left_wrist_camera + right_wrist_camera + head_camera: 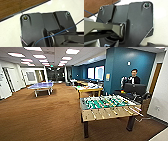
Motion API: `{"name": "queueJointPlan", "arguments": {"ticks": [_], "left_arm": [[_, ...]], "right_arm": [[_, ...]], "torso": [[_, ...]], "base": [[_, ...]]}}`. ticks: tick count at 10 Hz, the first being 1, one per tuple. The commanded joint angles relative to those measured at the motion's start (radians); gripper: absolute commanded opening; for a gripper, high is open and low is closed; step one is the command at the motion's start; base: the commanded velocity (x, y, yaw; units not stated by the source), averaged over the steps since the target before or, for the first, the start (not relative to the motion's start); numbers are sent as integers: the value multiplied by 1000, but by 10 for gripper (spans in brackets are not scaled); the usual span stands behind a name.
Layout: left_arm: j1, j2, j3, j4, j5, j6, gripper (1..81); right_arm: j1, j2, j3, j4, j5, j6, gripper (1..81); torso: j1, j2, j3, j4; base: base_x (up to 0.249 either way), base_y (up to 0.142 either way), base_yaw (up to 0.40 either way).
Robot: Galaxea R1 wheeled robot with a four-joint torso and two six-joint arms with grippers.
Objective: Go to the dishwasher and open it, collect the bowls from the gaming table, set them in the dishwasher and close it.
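Note:
The gaming table (89,89), with a yellow frame and a pale top, stands mid-room beyond the wooden table-football table (110,108). Small things lie on its top, too blurred to name, so I cannot make out the bowls. The dishwasher is out of view. In the left wrist view the robot's dark plate (47,28) hangs over a glossy white surface (10,32) beside brown carpet (15,6). The right wrist view has the same dark plate (137,22) over white, with carpet at one corner.
Brown carpet (45,114) stretches ahead and to the left. A blue table-tennis table (41,85) stands far left. A person (134,78) with a control rig stands behind dark monitors at the teal wall. A white edge (160,136) sits near right.

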Motion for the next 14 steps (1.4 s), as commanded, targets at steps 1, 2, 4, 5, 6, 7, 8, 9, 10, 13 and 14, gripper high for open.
{"name": "queueJointPlan", "arguments": {"ticks": [1,2,4,5,6,7,8,9,10,13,14], "left_arm": [[-57,-9,-13,12,42,3,811],[-57,-4,-23,12,42,3,811],[-57,11,-50,3,42,1,811],[-57,17,-65,0,42,1,811],[-57,22,-76,-2,42,-2,811],[-58,24,-79,-2,42,-6,811],[-58,24,-81,-3,42,-9,811],[-58,24,-81,-2,42,-11,811],[-60,24,-81,0,42,-9,811],[-60,27,-81,3,44,-6,811],[-60,28,-81,4,44,-5,811]], "right_arm": [[50,3,6,-10,-47,-3,811],[50,3,6,-10,-47,-3,811],[50,3,6,-11,-47,-3,811],[50,5,4,-10,-47,-3,811],[50,5,4,-11,-47,-3,811],[50,3,3,-10,-47,-3,811],[49,5,1,-10,-47,-3,811],[49,5,1,-11,-47,-3,811],[47,3,0,-10,-47,-3,811],[47,8,0,-11,-47,-3,811],[46,9,0,-11,-47,-3,811]], "torso": [[0,0,0,0],[0,0,0,0],[0,0,0,0],[0,0,0,0],[0,0,0,0],[0,0,0,0],[0,0,0,0],[0,0,0,0],[0,0,0,0],[0,0,0,0],[0,0,0,0]], "base": [[0,0,365],[0,0,365],[0,0,331],[0,0,131],[0,0,0],[0,0,-213],[0,0,-238],[0,0,-283],[0,-167,0],[0,0,0],[0,0,0]]}}
